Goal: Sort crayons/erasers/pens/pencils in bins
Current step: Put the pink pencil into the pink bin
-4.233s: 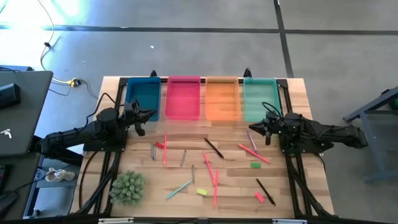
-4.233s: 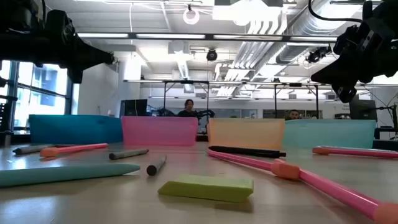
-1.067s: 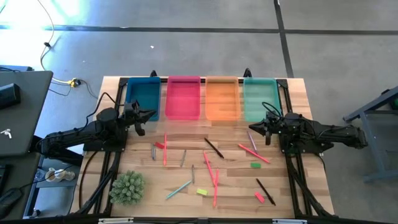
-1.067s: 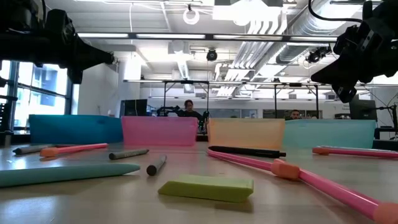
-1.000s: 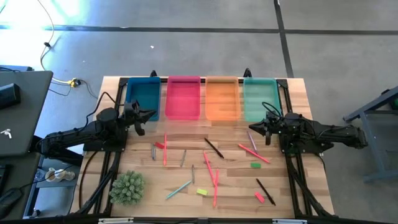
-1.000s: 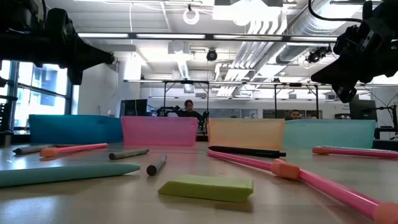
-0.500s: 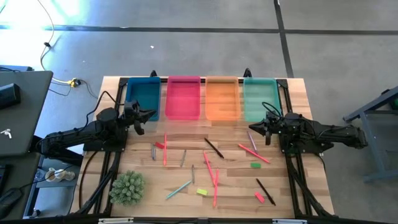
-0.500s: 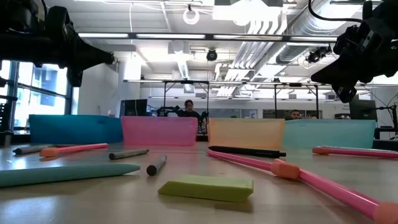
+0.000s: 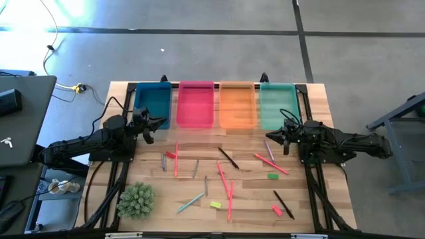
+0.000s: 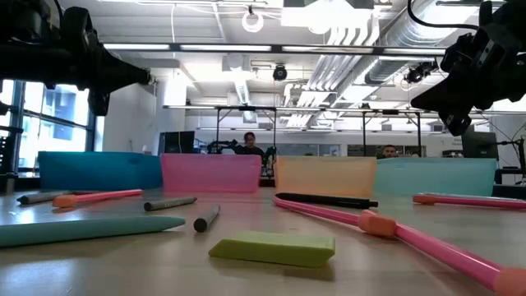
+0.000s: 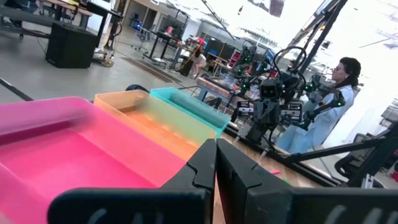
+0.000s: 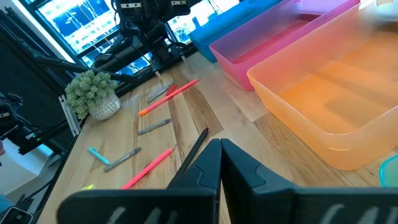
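Four bins stand in a row at the table's far edge: blue, pink, orange, teal. On the wood in front of them lie long pink-red sticks, dark pens, short grey crayons and small erasers, green, yellow and red. My left gripper hangs shut above the table, near the blue bin's front corner. My right gripper hangs shut in front of the teal bin. Neither holds anything, as both wrist views show.
A small potted plant stands at the near left corner. Black frame rails run along the table's left and right sides. A laptop sits off the table at the left. People show in the room beyond the bins.
My left gripper has rolled slightly about its own pointing line while staying in place and shut. Nothing on the table has moved.
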`<action>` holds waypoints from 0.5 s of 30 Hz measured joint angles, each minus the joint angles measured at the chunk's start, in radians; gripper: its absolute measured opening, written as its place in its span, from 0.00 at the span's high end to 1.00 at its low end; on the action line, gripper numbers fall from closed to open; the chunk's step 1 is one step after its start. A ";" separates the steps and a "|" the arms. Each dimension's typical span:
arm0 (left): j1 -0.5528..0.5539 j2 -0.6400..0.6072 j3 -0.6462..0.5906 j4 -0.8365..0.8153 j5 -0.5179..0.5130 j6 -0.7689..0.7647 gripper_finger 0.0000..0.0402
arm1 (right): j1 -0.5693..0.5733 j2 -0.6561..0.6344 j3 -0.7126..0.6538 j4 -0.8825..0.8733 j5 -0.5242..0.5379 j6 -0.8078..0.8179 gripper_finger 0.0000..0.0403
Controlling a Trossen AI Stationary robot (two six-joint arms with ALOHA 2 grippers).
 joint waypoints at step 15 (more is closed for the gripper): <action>0.000 0.000 0.000 -0.021 -0.006 -0.026 0.88 | 0.000 0.000 0.000 0.000 0.000 0.000 1.00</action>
